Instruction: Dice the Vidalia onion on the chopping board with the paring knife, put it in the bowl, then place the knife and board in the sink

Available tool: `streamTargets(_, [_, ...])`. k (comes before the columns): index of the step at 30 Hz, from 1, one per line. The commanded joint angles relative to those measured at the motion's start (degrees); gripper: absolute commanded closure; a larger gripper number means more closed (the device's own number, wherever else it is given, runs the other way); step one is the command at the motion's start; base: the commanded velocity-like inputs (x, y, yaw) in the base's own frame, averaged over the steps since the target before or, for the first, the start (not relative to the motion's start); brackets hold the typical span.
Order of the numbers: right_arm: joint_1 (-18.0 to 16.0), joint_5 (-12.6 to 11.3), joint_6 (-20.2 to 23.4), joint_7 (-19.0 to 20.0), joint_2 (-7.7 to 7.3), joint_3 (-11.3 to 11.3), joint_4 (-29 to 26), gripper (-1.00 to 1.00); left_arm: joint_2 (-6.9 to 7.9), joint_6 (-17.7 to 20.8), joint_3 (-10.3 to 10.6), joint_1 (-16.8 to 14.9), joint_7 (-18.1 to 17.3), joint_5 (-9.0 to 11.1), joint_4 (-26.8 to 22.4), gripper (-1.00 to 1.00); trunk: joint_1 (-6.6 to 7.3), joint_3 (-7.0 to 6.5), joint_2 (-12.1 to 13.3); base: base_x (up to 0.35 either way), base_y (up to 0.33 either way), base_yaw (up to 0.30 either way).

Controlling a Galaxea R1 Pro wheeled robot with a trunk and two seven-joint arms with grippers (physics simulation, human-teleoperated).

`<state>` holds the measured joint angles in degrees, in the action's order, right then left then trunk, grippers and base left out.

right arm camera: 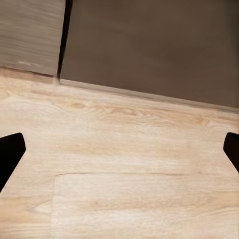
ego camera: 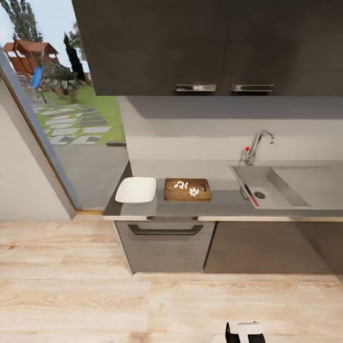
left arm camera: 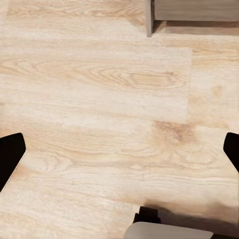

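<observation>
The chopping board (ego camera: 187, 189) is lying on the countertop (ego camera: 224, 204) near its front edge, carrying two small heaps of diced onion (ego camera: 186, 187), with the bowl (ego camera: 136, 189) sitting just beside it at the counter's end and the paring knife (ego camera: 251, 195) resting inside the sink (ego camera: 286, 186) near the drain. A wide strip of bare wooden floor (ego camera: 71, 295) is lying open between robot and cabinet fronts. Both the left gripper (left arm camera: 119, 154) and right gripper (right arm camera: 119, 154) are hanging over that floor, fingers spread wide apart, holding nothing.

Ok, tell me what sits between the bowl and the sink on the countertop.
In the head view, the chopping board with the diced onion on it lies between the bowl and the sink; otherwise bare countertop.
</observation>
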<state>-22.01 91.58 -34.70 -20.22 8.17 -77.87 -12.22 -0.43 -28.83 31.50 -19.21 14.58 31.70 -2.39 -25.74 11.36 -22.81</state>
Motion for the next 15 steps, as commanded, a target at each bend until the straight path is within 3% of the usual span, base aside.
streamTargets(1, [-0.1, 0.6, -0.1, -0.3, 0.04, -0.4, -0.1, -1.00, -0.01, -0.1, 0.5, 0.0, 0.4, 0.2, 0.0, -1.00, -0.04, 0.11, -0.1, 0.133, 0.265, 0.000])
streamTargets(6, [-0.1, 0.6, -0.1, -0.3, -0.01, -0.4, -0.1, -1.00, -0.01, -0.1, 0.5, 0.0, 0.3, 0.2, 0.1, -1.00, -0.04, 0.11, -0.1, 0.106, 0.240, 0.000])
streamTargets(15, [0.0, 0.6, -0.1, -0.3, 0.11, -0.3, -0.1, -1.00, -0.02, -0.1, 0.5, 0.0, 0.4, 0.1, 0.3, -1.00, -0.04, 0.11, -0.1, 0.014, 0.037, 0.000])
